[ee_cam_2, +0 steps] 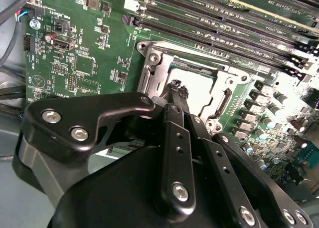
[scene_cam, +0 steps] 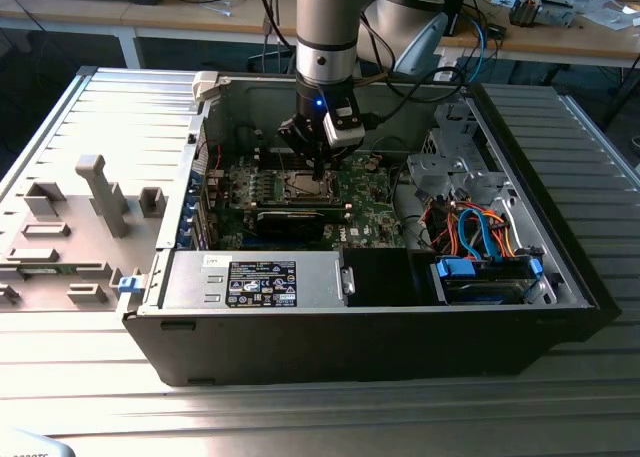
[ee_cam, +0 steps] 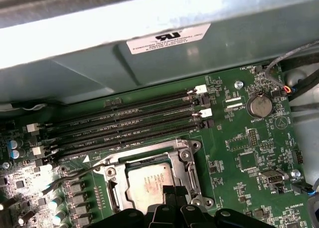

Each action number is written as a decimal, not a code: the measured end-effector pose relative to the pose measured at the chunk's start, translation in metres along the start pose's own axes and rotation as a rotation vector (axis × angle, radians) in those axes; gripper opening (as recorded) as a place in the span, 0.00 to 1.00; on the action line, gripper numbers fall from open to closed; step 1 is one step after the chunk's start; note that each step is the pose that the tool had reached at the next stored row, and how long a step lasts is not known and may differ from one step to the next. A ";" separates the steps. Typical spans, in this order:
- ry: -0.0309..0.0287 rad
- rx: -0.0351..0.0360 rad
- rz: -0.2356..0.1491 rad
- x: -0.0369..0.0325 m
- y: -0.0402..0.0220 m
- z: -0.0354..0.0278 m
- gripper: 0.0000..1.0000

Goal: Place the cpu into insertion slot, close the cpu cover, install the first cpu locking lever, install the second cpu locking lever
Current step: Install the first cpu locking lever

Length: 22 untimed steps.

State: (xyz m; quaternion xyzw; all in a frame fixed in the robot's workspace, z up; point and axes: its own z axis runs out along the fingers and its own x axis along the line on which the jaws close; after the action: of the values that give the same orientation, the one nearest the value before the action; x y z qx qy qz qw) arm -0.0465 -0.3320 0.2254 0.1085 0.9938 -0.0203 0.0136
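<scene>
The cpu (ee_cam: 147,180) lies silver face up inside the insertion slot (scene_cam: 303,187) on the green board. The cpu cover (ee_cam: 144,160), a silver frame with a window, lies flat around it. In the second wrist view the cpu (ee_cam_2: 198,84) and the cpu cover (ee_cam_2: 199,58) sit just past my fingertips. My gripper (ee_cam_2: 175,87) is shut with nothing between its black fingers (ee_cam_2: 174,138). Its tips (ee_cam: 169,189) hover at the socket's edge, over the chip's rim. A thin dark rod (ee_cam: 75,177), possibly a locking lever, sticks out beside the socket. In the exterior view my gripper (scene_cam: 318,175) hangs straight down over the socket.
Long black memory slots (ee_cam: 134,118) run beside the socket, near the grey case wall (ee_cam: 149,63). A coin battery (ee_cam: 260,107) sits on the board. The labelled power-supply box (scene_cam: 260,282) and a blue drive cage (scene_cam: 485,277) line the case front. A grey board with upright holders and blocks lies at the exterior view's left.
</scene>
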 end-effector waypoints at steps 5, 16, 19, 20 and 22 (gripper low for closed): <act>-0.0002 -0.0001 -0.004 0.0000 0.0000 0.0000 0.11; -0.0006 -0.0005 -0.015 0.0000 0.0000 0.0000 0.11; -0.0007 -0.0005 -0.017 0.0000 0.0000 0.0000 0.11; -0.0007 -0.0006 -0.018 0.0000 0.0000 0.0000 0.11; -0.0007 -0.0006 -0.019 0.0000 0.0000 0.0000 0.11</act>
State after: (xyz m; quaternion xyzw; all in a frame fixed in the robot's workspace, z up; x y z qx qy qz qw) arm -0.0465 -0.3320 0.2254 0.0992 0.9948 -0.0202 0.0138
